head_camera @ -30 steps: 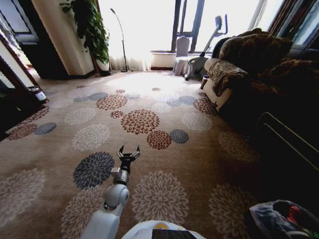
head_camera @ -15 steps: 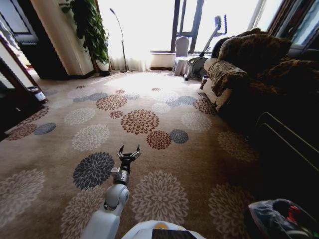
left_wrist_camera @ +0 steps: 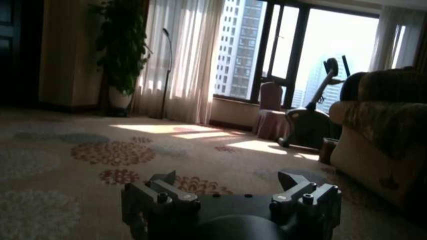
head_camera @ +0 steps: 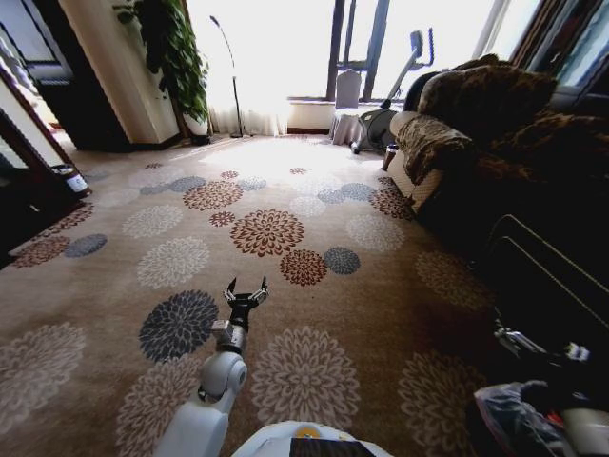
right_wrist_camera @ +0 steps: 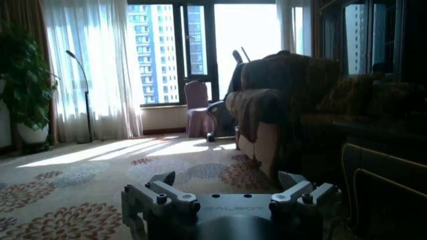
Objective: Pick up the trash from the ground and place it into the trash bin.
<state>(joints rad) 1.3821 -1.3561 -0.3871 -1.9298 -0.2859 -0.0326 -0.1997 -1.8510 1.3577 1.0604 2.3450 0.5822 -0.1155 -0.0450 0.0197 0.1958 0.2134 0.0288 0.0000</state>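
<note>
Rising into the lower right corner of the head view, the right gripper point(head_camera: 533, 347) has come up where a second ago there was only the dark bundle; the left gripper point(head_camera: 245, 290) has not shifted and hangs low over the flowered carpet point(head_camera: 190, 257), its fingers spread wide with nothing between them. The right wrist view shows that gripper's fingers point(right_wrist_camera: 163, 192) likewise wide apart and empty, facing the sofa point(head_camera: 476, 124) and the window. No trash can be made out on the carpet ahead, and I cannot pick out the trash bin with any certainty (the dark, bag-like bundle point(head_camera: 519, 419) at the lower right edge may be it, but it is too cut off to tell). The likely trouble from here is that the right arm is lifting close beside that bundle and the dark cabinet point(head_camera: 561, 276) just next to it, so a careless swing could snag the bag or knock the furniture. With no litter in sight, either arm might also reach down and close on bare carpet.
</note>
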